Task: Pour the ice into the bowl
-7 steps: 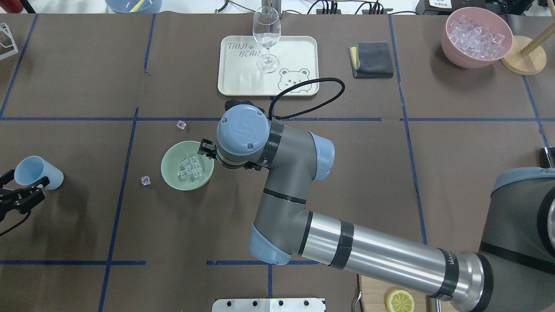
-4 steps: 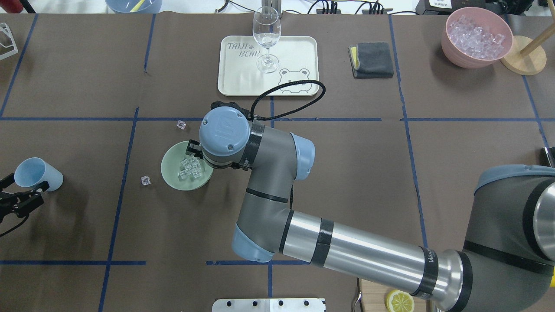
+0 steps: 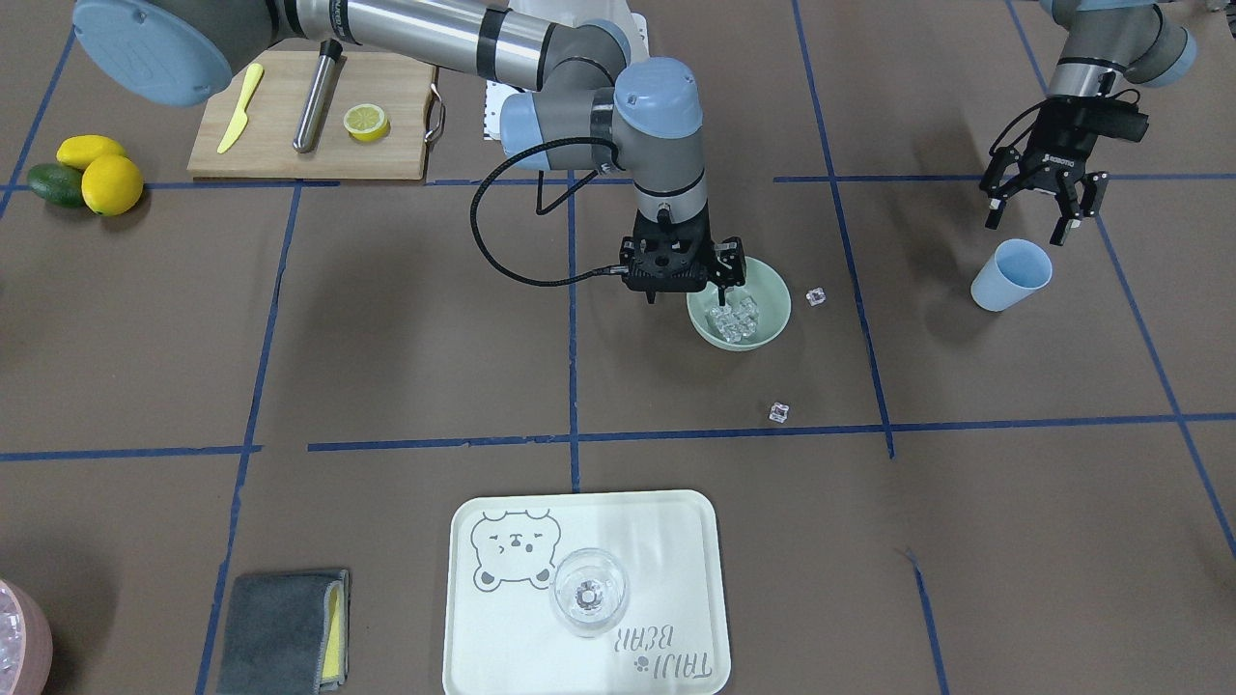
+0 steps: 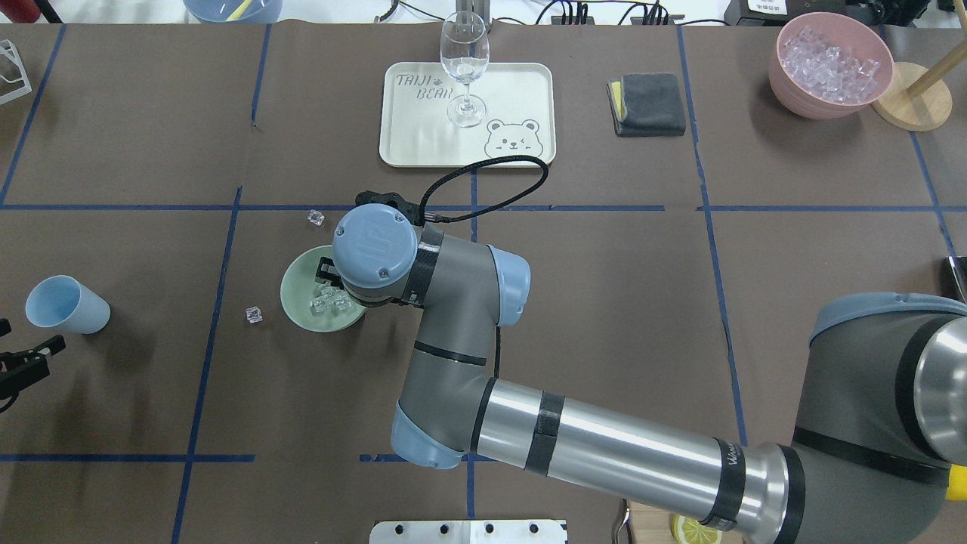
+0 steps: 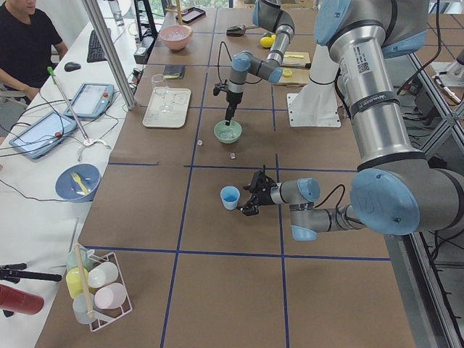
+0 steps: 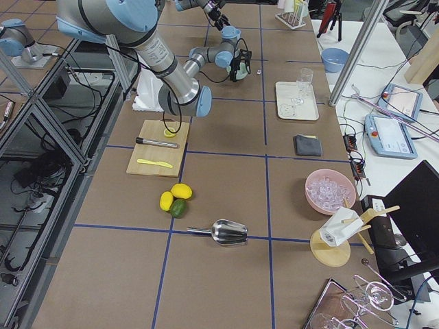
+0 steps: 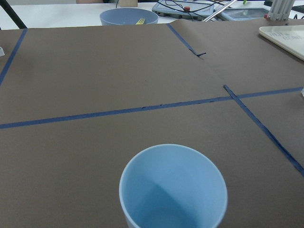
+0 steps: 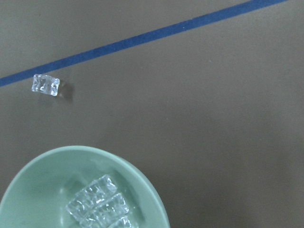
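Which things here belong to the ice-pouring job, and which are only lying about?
Job: ice, green bowl, light blue cup, two loose cubes.
Lying about: tray, wine glass, grey cloth, pink bowl, cutting board, lemons.

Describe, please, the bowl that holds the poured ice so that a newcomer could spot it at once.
Start at the bear tray at the table's far edge. Nearer the robot and left, by the right gripper, sits the bowl. It is pale green with a few ice cubes; the pink bowl, far right, is heaped.
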